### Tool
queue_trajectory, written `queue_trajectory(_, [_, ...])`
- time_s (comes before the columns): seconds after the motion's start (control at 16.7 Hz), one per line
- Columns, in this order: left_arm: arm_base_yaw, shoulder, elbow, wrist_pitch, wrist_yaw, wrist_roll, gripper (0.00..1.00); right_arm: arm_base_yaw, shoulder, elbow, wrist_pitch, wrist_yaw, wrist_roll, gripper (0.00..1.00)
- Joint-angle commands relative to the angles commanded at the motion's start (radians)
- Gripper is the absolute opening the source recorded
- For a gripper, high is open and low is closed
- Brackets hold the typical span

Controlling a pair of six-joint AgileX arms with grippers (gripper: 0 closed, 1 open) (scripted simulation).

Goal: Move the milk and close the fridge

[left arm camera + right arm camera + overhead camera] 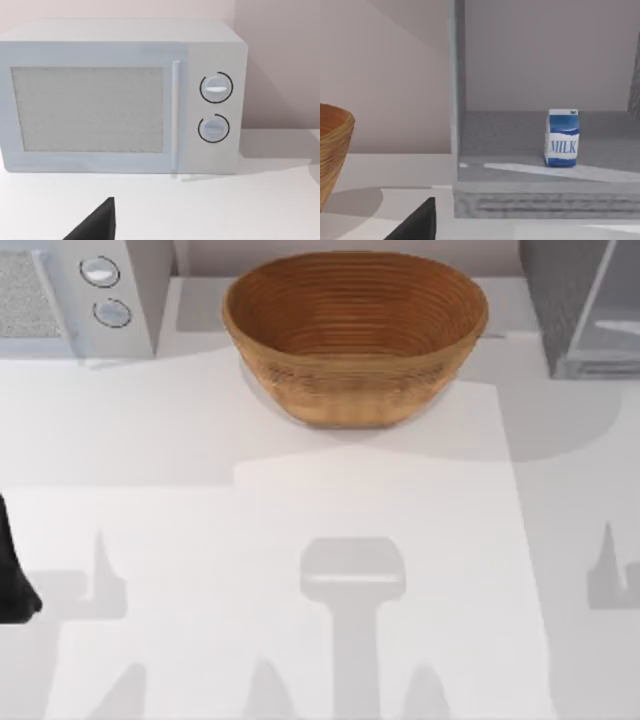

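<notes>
milk (562,138) stands upright inside the fridge (530,150), on its grey floor, back from the front lip and apart from the side wall; the blue top and blue lettering face the right wrist camera. the fridge is open on that side, its interior plain to see. from above, the fridge (580,305) sits at the far right corner of the table (300,570), with its pale glassy door panel angled outward.

a woven basket (355,335) sits at the far middle of the table, between the fridge and a white microwave (85,295) with two round knobs at the far left corner. the microwave's door is shut in the left wrist view.

the left arm (15,570) is a dark shape at the table's left edge, parked well away from everything; whether its gripper is spread or pressed together, i cannot tell. a dark finger tip (417,222) of the right gripper pokes into the right wrist view, short of the fridge's lip; its state i cannot tell either.
</notes>
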Motion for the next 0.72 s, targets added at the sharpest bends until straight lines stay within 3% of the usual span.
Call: queue_trajectory(0.72, [0.000, 0.000, 0.000, 0.000, 0.000, 0.000, 1.00, 0.005, -0.114, 0.004, -0.117, 0.003, -0.002, 1.00])
